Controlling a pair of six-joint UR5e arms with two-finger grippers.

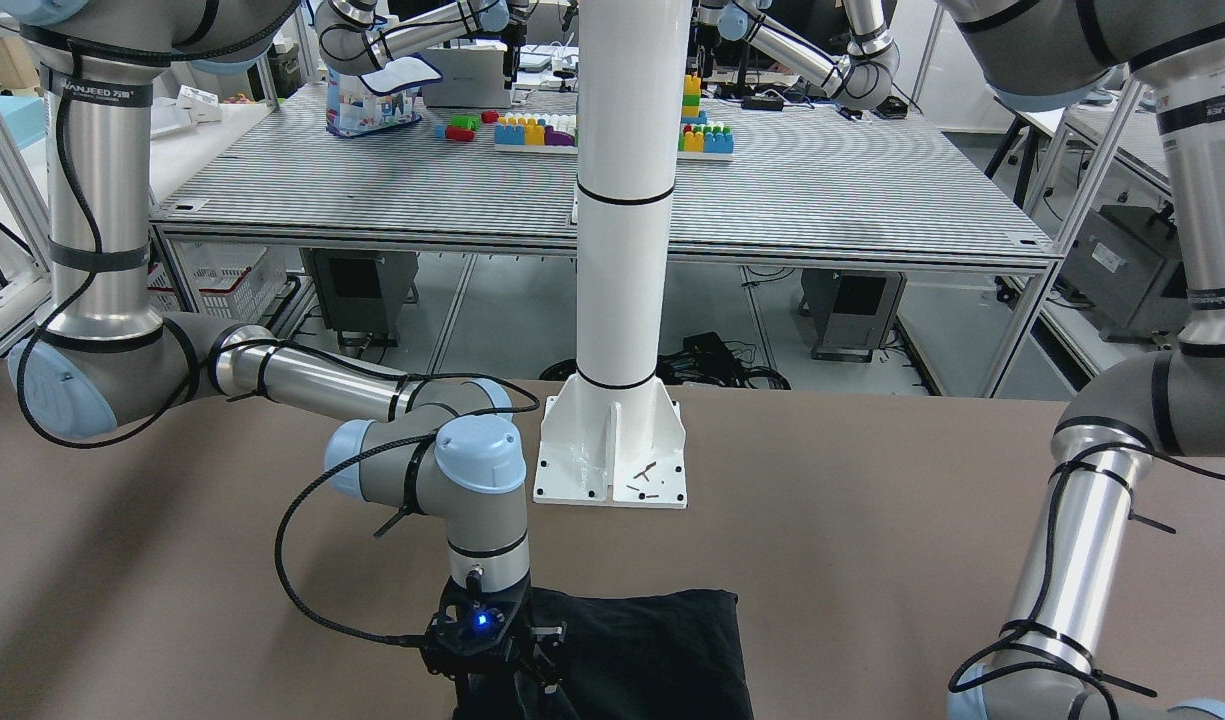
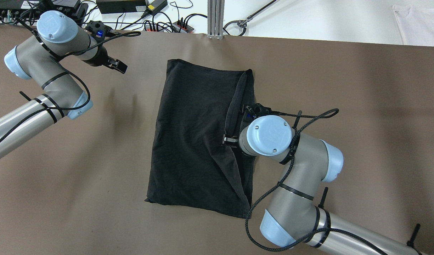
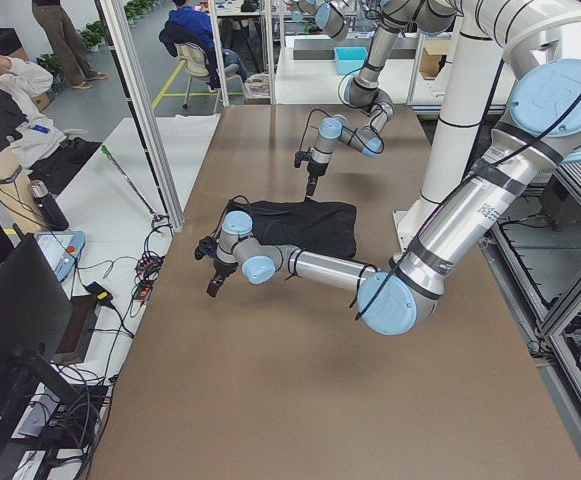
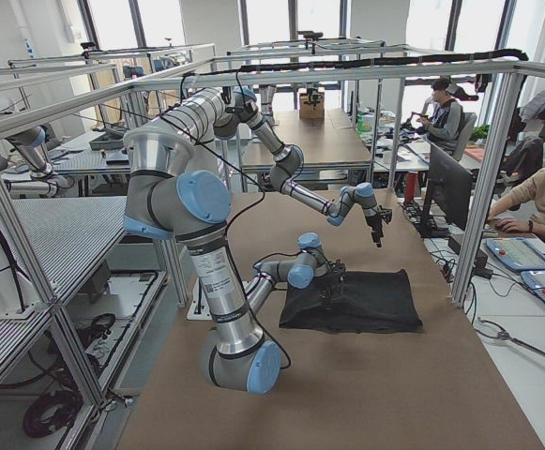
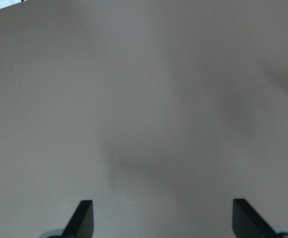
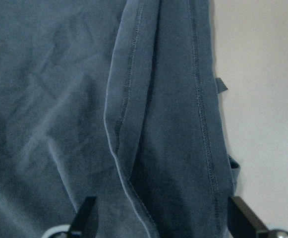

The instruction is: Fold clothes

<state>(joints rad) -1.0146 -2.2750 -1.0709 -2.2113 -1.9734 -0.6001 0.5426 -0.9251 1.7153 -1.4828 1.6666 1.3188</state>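
One brown matte table top [image 2: 362, 106] is seen, and the garment and the pole's base plate are carried on it. Two grey and silver robot arms with pale blue joint caps are counted: the left arm [image 2: 43, 67] and the right arm [image 2: 302, 159]. One white round pole [image 1: 625, 200] is bolted upright at the robot's edge of the table by its one white square base plate [image 1: 612, 470].

One plain black soft fabric garment [image 2: 195, 141], roughly rectangular, is laid flat at the middle of the table. A narrow strip is turned over along the side nearest the right arm, and two stitched hems are shown there in the right wrist view.

Two black two-finger grippers are counted. The left gripper [image 2: 118, 66] is held over bare table near the far edge, well apart from the garment, with its fingers spread wide and nothing between them. The right gripper [image 6: 163, 215] is held over the turned strip, its fingers also spread wide; whether the fabric is touched cannot be told.

The word "HUAWEI" is read on the back of one dark monitor [image 3: 10, 340] beside the table. Lettering on a black arm band cannot be read with certainty.
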